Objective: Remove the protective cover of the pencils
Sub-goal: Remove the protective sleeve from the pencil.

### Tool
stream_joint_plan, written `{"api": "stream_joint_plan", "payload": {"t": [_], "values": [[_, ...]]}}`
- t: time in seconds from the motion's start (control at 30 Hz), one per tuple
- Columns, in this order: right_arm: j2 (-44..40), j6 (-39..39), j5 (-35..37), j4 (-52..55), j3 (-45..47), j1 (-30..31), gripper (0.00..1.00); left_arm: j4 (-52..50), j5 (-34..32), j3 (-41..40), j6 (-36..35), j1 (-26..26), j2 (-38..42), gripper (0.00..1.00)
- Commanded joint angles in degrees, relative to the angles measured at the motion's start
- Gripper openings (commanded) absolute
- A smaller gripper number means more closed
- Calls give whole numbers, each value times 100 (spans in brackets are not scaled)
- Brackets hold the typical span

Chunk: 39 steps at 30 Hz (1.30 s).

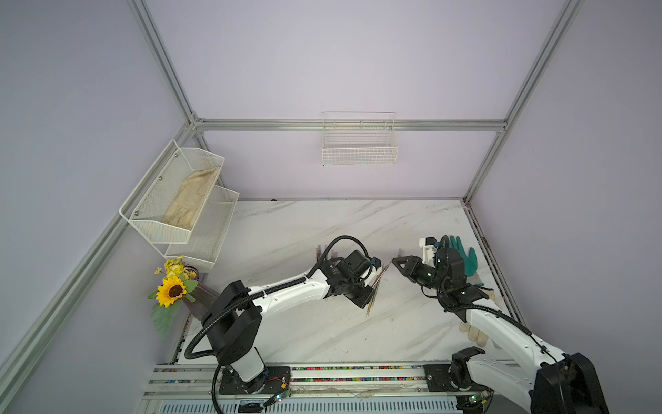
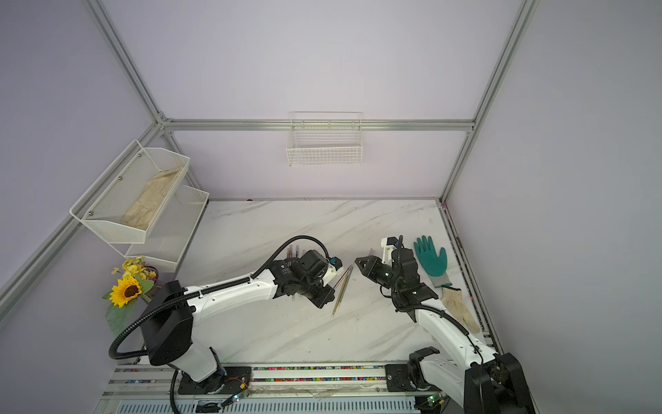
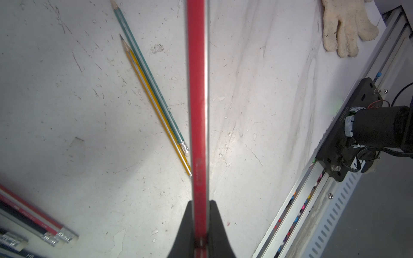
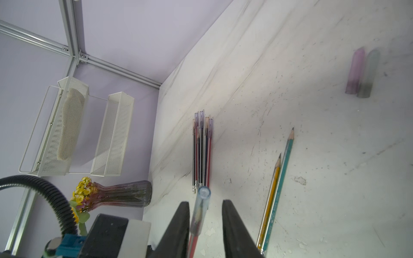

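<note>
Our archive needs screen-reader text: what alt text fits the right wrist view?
The open right claw straddles the clear cap on a red pencil. On the marble table beyond lie two uncapped pencils, a bundle of capped pencils and two loose caps.

Soft, even light; the near red pencil (image 3: 196, 89) is blurred.

Left arm (image 1: 286, 292), right arm (image 1: 501, 333): white shells, black joints, black corrugated cable (image 4: 26, 181); black tapered claw fingers (image 4: 178, 227).
</note>
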<state>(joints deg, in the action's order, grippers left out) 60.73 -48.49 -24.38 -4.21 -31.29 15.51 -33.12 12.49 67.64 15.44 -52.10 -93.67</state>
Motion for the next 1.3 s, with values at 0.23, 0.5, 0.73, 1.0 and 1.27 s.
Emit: {"api": "stream_joint_plan", "payload": {"t": [0.23,0.5,0.73,1.0,1.27], "values": [[138,204,-488,-77,-158,-162,29,131,218,154,-24,-12,185,0],[317,203,-619,-215,-176,-171,28,137,223,231,-54,-24,156,0],[364,149,-697,-321,-185,-194,23,130,266,275,-50,-33,91,0],[399,-23,-922,-621,-79,-272,24,101,280,355,-59,-55,16,0],[395,-30,-984,-650,-45,-346,20,87,247,369,-59,-55,11,0]]}}
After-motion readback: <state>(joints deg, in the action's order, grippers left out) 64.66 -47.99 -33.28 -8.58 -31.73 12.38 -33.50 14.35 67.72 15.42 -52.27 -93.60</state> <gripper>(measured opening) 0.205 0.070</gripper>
